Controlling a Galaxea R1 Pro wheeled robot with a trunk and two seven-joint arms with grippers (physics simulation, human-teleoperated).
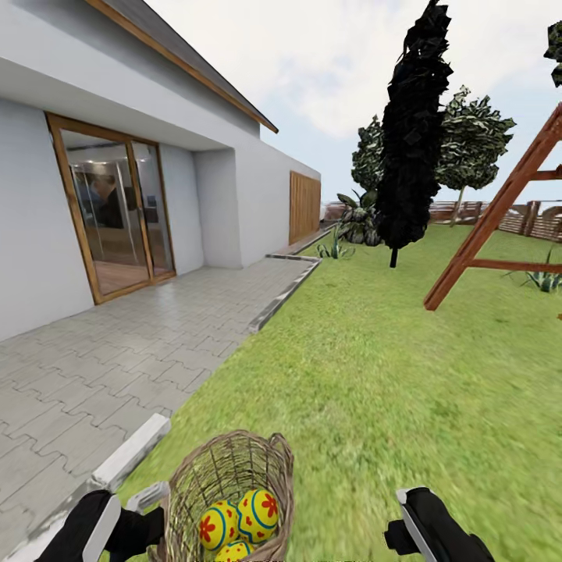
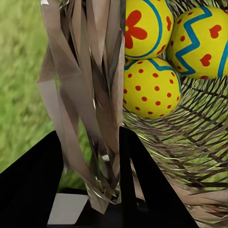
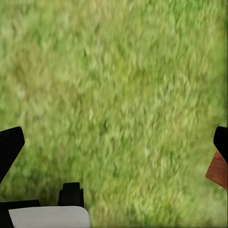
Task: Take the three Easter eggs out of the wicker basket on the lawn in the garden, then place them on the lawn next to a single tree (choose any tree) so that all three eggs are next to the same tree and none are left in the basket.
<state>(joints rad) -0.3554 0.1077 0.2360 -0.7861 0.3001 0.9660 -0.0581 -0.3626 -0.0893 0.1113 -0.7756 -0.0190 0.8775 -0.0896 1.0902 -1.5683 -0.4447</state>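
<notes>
The wicker basket (image 1: pixel 230 476) is at the bottom of the head view, over the lawn (image 1: pixel 367 375). Three Easter eggs (image 1: pixel 259 513) lie in it, yellow with red marks and blue bands. My left gripper (image 1: pixel 152 519) is shut on the basket's rim. In the left wrist view its black fingers (image 2: pixel 33 180) flank the wicker rim (image 2: pixel 90 95), with the eggs (image 2: pixel 151 88) just beyond. My right gripper (image 1: pixel 414 511) hangs open over grass (image 3: pixel 118 95), its fingertips (image 3: pixel 9 147) wide apart. A tree (image 1: pixel 468 148) with a pale trunk stands far back by the fence.
A black conifer (image 1: pixel 414 133) stands ahead on the lawn, and a wooden swing frame (image 1: pixel 499 211) is to the right. The white house (image 1: pixel 117 179) with a glass door and a paved patio (image 1: pixel 117 351) lie to the left. A stone kerb (image 1: pixel 129 453) edges the grass.
</notes>
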